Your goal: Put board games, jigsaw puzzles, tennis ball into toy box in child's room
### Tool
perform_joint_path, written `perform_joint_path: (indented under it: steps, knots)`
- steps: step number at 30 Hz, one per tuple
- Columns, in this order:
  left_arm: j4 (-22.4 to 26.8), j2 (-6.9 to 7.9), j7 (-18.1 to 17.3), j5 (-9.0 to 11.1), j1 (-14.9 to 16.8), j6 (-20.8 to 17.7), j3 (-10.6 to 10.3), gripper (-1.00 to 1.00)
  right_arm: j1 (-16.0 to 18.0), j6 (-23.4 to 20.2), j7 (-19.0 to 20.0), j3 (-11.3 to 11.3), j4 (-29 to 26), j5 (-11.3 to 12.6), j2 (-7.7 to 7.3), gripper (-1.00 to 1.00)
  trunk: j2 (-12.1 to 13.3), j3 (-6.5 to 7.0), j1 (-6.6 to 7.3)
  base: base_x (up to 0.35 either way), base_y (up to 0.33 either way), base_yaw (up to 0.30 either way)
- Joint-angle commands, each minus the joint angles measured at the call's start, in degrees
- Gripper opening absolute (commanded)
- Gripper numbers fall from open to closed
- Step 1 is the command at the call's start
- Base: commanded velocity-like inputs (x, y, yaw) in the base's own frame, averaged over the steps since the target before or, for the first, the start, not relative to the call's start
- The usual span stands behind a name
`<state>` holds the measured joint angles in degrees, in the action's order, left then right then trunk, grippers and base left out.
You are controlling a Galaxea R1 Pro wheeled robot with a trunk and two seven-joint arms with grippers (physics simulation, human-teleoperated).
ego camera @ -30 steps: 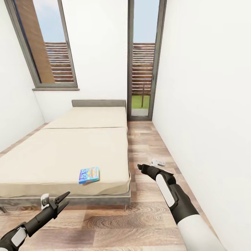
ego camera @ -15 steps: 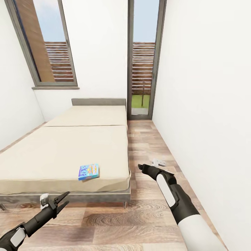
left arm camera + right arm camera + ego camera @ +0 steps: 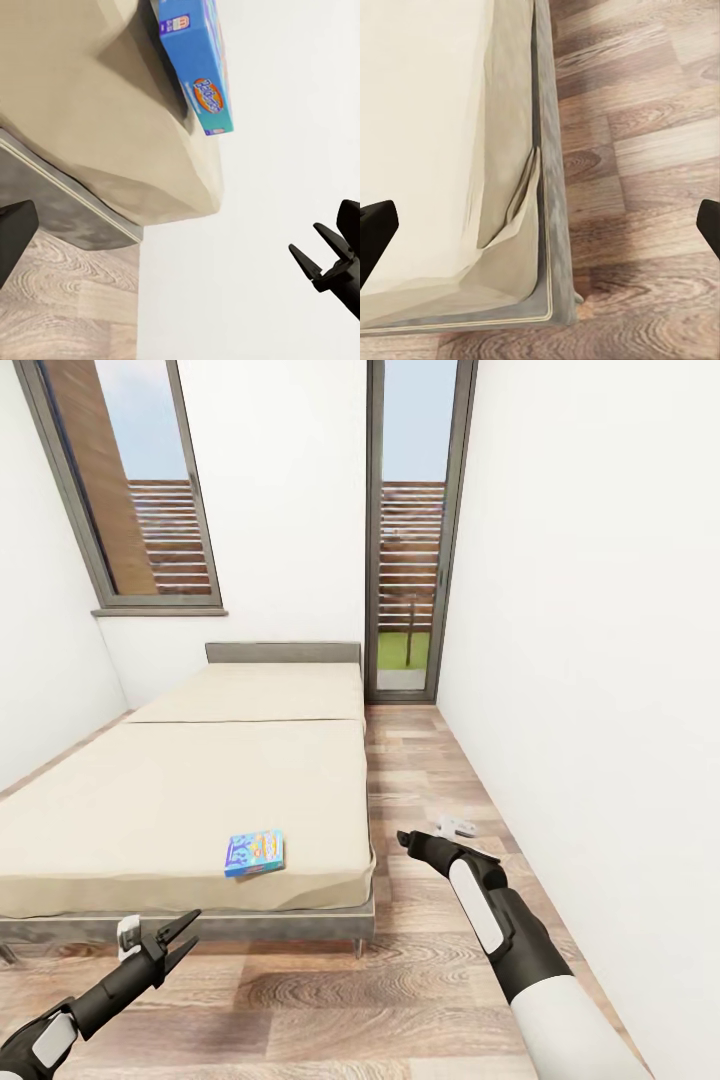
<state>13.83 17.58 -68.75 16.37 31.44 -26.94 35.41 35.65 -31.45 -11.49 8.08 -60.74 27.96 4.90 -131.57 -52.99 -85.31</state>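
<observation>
- Beige mattress covers the bed (image 3: 200,800), which has a dark-grey frame and a grey headboard against the far white wall
- We see one blue board game (image 3: 254,854) lying flat on the mattress, near the foot edge and close to the bed corner beside the open strip of floor
- From the left wrist view we find the same blue board game (image 3: 199,64) resting just inside the mattress edge, its printed side panel facing the camera, above the rounded mattress corner of the bed (image 3: 90,135)
- Our left claw (image 3: 178,935) hangs low over the wood-plank floor (image 3: 400,980), just in front of the bed's foot rail, its two dark fingers spread apart and gripping nothing; it stays clear of the game
- Our right claw (image 3: 408,841) is held over the floor between the bed's side and the white wall on that side; from the head view we cannot tell how its fingers stand, but in the right wrist view the two dark fingertips (image 3: 376,232) sit wide apart at opposite edges with nothing between them
- That wrist view looks down on the corner of the bed (image 3: 547,225), where the mattress cover creases, with the floor (image 3: 645,150) alongside
- We note a tall window (image 3: 130,490) above the headboard side and a narrow glass door (image 3: 410,530) at the end of the floor strip
</observation>
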Motion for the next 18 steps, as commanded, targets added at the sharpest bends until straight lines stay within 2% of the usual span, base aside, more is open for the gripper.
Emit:
perform_joint_path:
  steps: [1,11,18]
  knots:
    - [0.0,0.02,-0.1,0.4,0.0,-0.6,-0.2,1.0,0.0,-0.1,-0.5,0.1,-0.1,0.6,-0.01,1.0,0.0,-0.06,0.01,0.0,0.0,0.0]
    - [0.0,0.05,-0.1,0.4,0.0,-0.6,-0.2,1.0,0.0,-0.1,-0.6,0.1,-0.1,0.6,-0.02,1.0,0.0,-0.06,0.01,0.006,0.0,0.0]
    - [0.0,0.0,-0.2,0.4,0.0,-0.6,-0.2,1.0,0.0,-0.1,-0.6,0.1,-0.1,0.6,-0.03,1.0,0.0,-0.06,0.01,0.157,-0.045,0.0]
